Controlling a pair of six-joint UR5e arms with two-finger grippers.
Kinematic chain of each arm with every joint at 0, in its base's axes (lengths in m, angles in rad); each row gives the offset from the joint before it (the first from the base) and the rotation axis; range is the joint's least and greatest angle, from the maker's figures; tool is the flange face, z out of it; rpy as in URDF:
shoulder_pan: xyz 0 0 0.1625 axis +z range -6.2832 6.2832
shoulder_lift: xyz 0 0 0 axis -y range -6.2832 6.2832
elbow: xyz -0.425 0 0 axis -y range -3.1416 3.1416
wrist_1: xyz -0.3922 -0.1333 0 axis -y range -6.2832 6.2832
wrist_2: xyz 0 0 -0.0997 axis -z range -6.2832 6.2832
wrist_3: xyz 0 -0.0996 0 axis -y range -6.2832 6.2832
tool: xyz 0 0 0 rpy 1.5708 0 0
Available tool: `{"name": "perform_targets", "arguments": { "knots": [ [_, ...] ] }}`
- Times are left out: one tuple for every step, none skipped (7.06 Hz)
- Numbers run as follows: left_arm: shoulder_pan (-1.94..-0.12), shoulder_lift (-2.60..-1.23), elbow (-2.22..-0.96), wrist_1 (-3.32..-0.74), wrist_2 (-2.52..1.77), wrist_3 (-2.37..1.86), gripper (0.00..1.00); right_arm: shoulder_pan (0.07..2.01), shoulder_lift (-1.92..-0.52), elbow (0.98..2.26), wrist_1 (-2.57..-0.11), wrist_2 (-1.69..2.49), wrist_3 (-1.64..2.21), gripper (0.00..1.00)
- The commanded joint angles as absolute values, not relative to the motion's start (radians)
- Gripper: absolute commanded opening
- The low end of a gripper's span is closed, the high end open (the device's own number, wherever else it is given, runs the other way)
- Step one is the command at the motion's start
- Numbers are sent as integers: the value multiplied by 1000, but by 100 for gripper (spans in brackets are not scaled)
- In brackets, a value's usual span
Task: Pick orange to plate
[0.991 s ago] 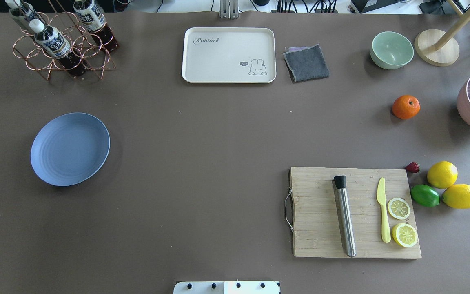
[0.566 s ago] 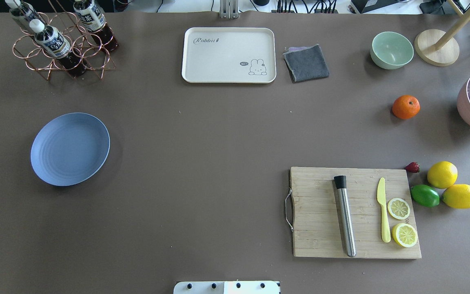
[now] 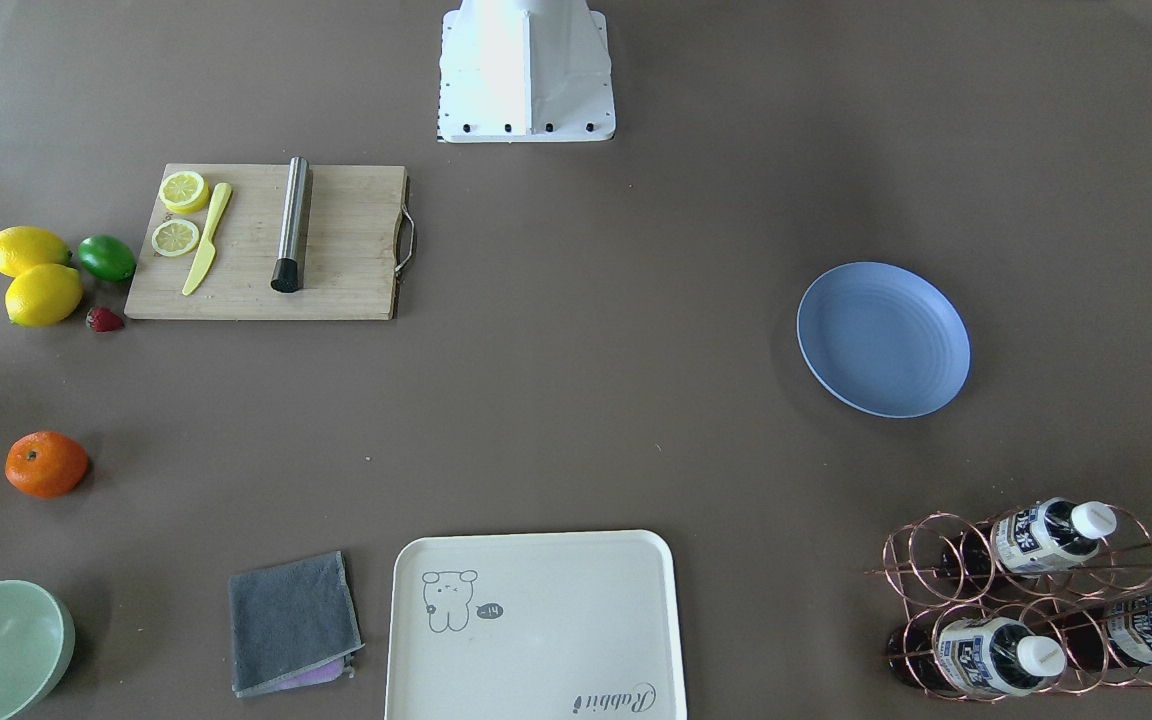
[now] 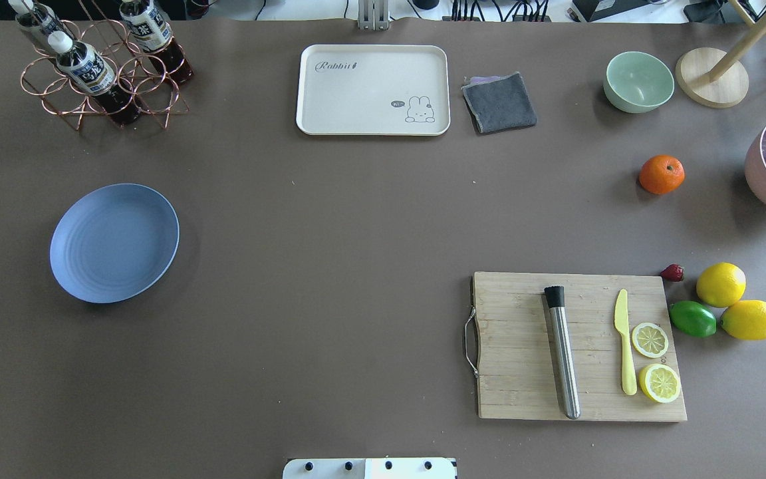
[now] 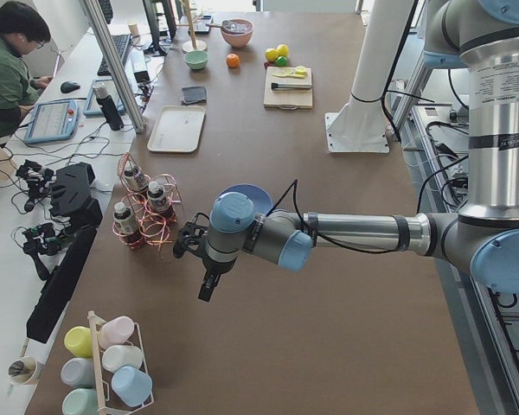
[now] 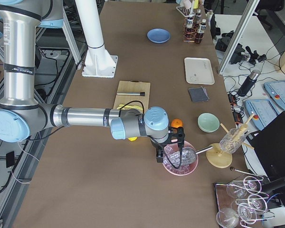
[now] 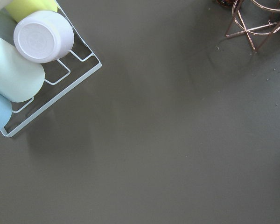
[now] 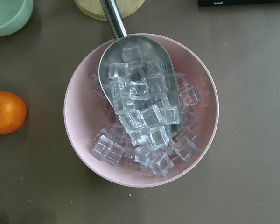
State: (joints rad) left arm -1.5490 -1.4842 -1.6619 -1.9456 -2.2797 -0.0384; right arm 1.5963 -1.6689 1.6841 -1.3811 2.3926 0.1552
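Left claw (image 5: 207, 286), right claw (image 6: 161, 152): openness unclear

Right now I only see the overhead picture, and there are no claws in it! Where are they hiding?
Observer: The right claw hangs over the ice bowl, off your picture's right edge.
Kid: Can its camera see the orange?
Observer: Yes, the orange sits at the left edge of that wrist view, apart from the bowl.
Kid: And the other claw?
Observer: The left claw is out past the plate, over the table between the bottle rack and a cup rack.
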Motion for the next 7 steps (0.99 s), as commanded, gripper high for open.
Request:
{"name": "perform_targets", "arguments": {
  "knots": [
    [-1545, -1491, -1640, -1943, -2279, -29, 99, 1597, -1670, 1697, -1385, 2391, 156, 100],
    [-1545, -1496, -1641, -1937, -2279, -31, 99, 1597, -1672, 1697, -1387, 2391, 156, 100],
    [-1545, -1493, -1643, -1936, -2278, -37, 99, 1597, -1672, 1701, -1388, 2393, 156, 100],
    [-1546, -1490, -1644, -1943, -2281, -29, 99, 1597, -1672, 1703, -1390, 2393, 156, 100],
    [-1545, -1493, -1641, -1945, -2305, -28, 99, 1597, -1672, 1703, -1390, 2393, 156, 100],
    [-1546, -1486, -1643, -1948, -2318, -34, 99, 1597, -1671, 1703, -1390, 2393, 156, 100],
    [-1546, -1488, -1641, -1948, -2318, -37, 99, 1597, -1672, 1704, -1387, 2393, 156, 100]
  ]
}}
